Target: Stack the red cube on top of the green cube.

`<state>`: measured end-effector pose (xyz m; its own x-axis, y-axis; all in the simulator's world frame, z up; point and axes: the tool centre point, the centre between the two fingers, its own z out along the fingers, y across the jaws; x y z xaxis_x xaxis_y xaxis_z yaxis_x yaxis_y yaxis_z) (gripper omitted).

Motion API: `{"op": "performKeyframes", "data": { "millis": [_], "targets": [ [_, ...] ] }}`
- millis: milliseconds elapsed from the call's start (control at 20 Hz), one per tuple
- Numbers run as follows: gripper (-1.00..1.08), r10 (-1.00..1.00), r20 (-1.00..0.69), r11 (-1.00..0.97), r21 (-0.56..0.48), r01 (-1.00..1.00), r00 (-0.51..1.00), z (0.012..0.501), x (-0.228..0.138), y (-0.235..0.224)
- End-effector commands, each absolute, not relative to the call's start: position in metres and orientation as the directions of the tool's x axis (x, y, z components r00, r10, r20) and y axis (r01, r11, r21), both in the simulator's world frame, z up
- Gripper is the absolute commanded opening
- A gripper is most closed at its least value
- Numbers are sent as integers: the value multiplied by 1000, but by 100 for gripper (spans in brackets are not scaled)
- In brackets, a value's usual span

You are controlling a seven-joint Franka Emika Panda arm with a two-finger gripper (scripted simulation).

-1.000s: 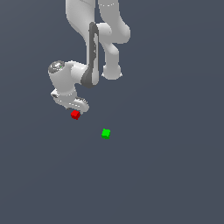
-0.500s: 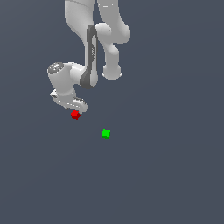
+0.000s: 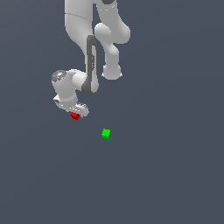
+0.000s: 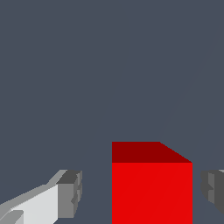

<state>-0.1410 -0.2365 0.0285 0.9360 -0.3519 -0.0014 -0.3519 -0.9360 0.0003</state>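
Straddled the red cube [image 4: 151,183] with the gripper [image 4: 142,192] spread wide — grey pads [image 4: 72,192] clear of both faces, nothing gripped. Left the green cube [image 3: 106,133] well apart on the grey floor [image 3: 175,175], toward the exterior view's right — nearer the camera.

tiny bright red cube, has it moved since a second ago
No. The tiny bright red cube keeps the same offset from the tiny bright green cube, toward the exterior view's left.

Red cube [image 4: 152,188], green cube [image 3: 106,133], white gripper [image 4: 139,192]
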Motion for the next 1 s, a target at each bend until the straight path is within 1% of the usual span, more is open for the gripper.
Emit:
{"op": "performKeyframes", "data": {
  "millis": [0,150,200,950],
  "targets": [
    [100,-352,0,-936,0,-352,936,22,-141,-237],
    [100,-352,0,-936,0,-352,936,20,-140,-237],
    [-100,-352,0,-936,0,-352,936,20,-140,-237],
    [-100,-352,0,-936,-1,-352,936,27,-141,-237]
  ]
}}
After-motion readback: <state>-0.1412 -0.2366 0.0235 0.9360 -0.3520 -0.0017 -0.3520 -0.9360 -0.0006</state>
